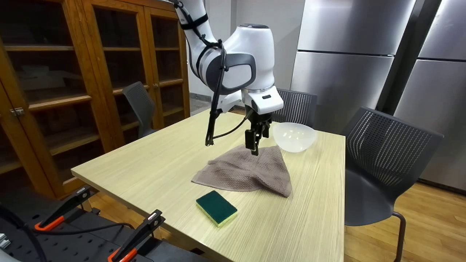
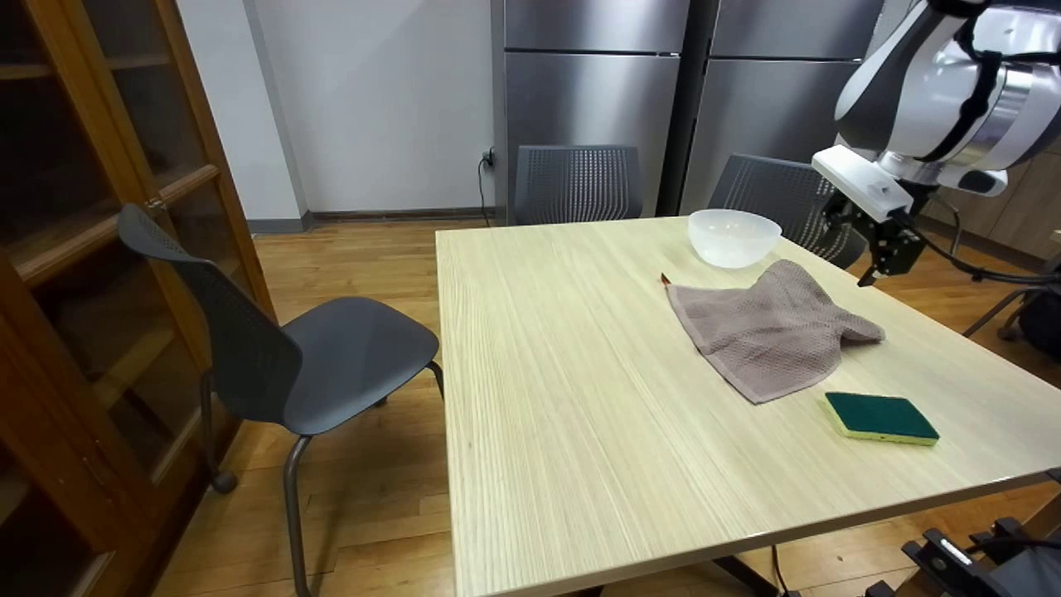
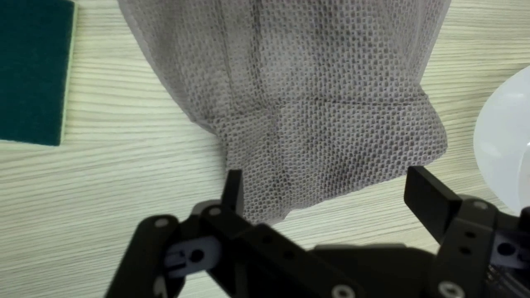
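My gripper is open and nothing is held between its fingers. It hangs above a crumpled grey-brown towel, near one towel edge, and looks apart from it. It also shows in both exterior views. The towel lies loosely folded on the table. A green and yellow sponge lies flat near the towel, green side up. A translucent white bowl stands at the towel's other side.
A small red-tipped thing pokes out beside a towel corner, mostly hidden. The light wood table has dark chairs around it. Black clamps with orange pads sit near the table's edge.
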You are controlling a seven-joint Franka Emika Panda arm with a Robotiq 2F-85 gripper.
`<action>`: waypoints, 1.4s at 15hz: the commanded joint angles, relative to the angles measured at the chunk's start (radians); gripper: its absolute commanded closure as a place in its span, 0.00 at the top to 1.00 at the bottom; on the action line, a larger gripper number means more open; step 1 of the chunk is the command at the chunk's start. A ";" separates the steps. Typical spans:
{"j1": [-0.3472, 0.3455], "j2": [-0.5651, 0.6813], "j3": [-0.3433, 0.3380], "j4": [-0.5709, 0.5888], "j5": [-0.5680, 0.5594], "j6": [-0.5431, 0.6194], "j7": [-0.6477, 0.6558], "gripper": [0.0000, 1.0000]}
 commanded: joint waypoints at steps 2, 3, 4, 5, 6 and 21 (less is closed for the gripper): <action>-0.064 -0.118 0.091 -0.171 0.045 0.124 -0.090 1.00; -0.081 -0.132 0.113 -0.195 0.053 0.146 -0.100 1.00; -0.101 -0.146 0.138 -0.215 0.062 0.165 -0.109 1.00; -0.120 -0.158 0.160 -0.231 0.067 0.180 -0.115 1.00; -0.136 -0.167 0.177 -0.243 0.068 0.190 -0.116 1.00; -0.114 -0.134 0.152 -0.220 0.040 0.181 -0.083 1.00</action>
